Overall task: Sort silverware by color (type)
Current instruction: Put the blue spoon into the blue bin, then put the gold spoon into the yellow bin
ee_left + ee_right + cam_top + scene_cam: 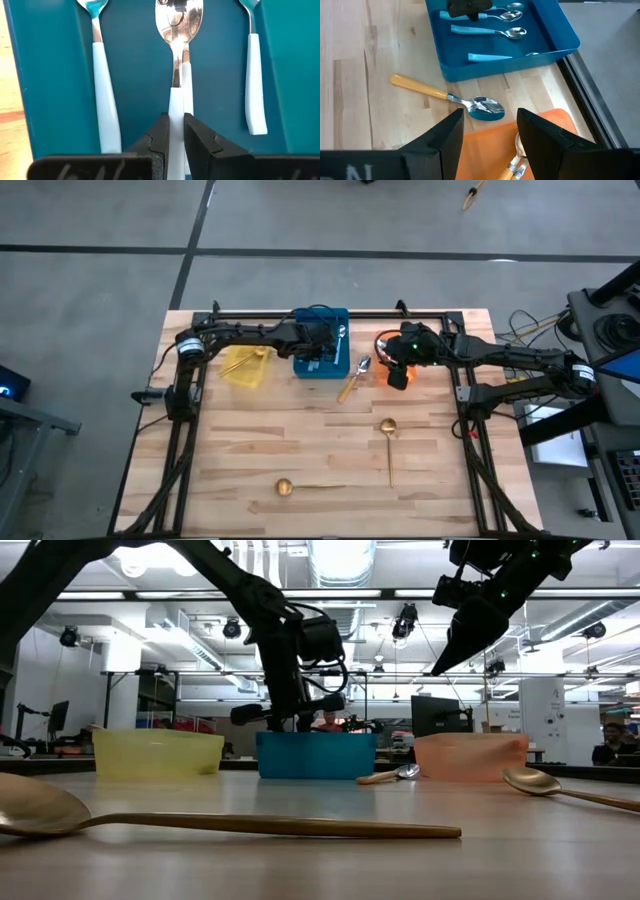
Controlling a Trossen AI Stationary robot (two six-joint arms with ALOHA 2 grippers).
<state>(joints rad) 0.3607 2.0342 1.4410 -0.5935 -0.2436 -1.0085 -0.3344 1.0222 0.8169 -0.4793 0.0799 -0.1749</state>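
Nearest the low cam: a gold spoon lying flat on the worktop, well in front of the blue bin and left of it; 2nd gold spoon in front of the bin, to its right. Yellow bin sits just left of the blue bin w/ gold pieces inside. Left hand is over the blue bin, fingers nearly shut, pinching the pale-blue handle of a silver-bowled spoon; another blue-handled spoon lies on one side of it in the bin, a third on the other. Orange-handled spoon lies on the worktop just right of the blue bin, bowl near the orange bin edge. Right hand hangs above the orange bin, right of the blue bin, fingers partly open, holding nothing; orange-handled spoons lie in that bin.
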